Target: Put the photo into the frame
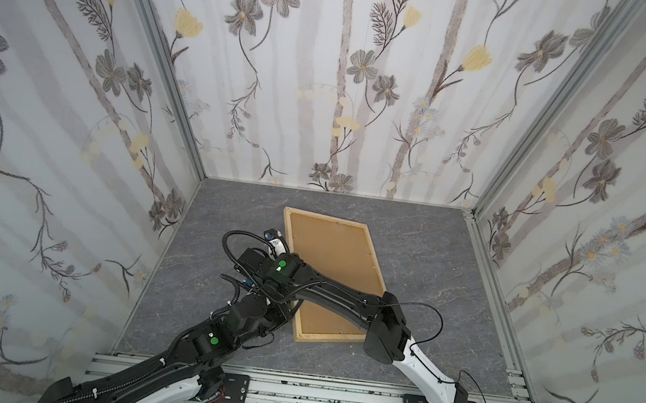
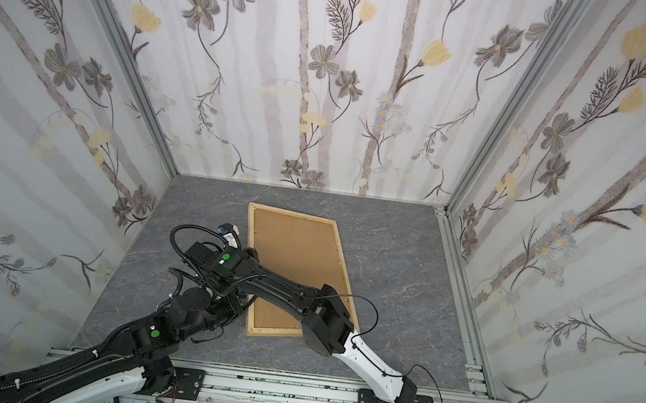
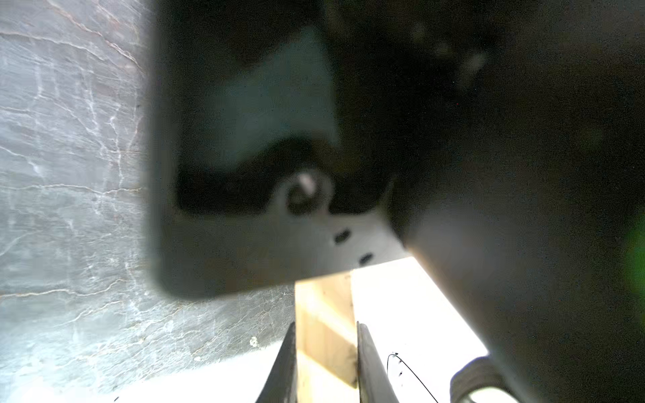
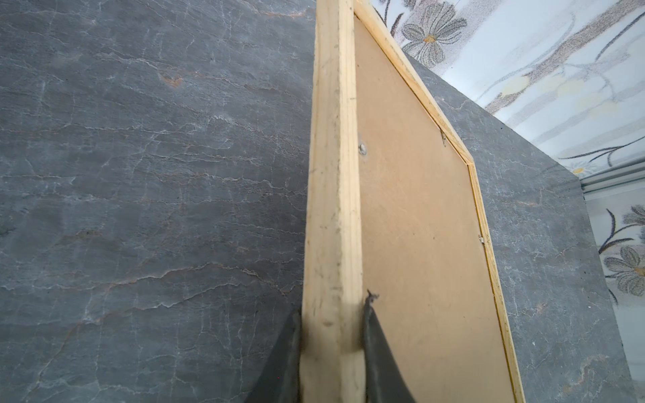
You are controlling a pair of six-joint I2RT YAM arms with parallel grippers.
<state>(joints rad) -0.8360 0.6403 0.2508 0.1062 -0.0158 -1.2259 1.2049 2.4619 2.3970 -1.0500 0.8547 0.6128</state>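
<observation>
The frame [image 1: 330,336] is pinched on one rail by the left claw [image 3: 325,335] and right claw [image 4: 332,314], seemingly for lifting; matched, level motion is called for.

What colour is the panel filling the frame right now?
Plain tan-brown panel, bordered by the pale wood frame; clearest in the right wrist view.

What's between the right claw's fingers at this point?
The frame's pale side rail, a finger of the right claw on each side; right wrist view.
</observation>
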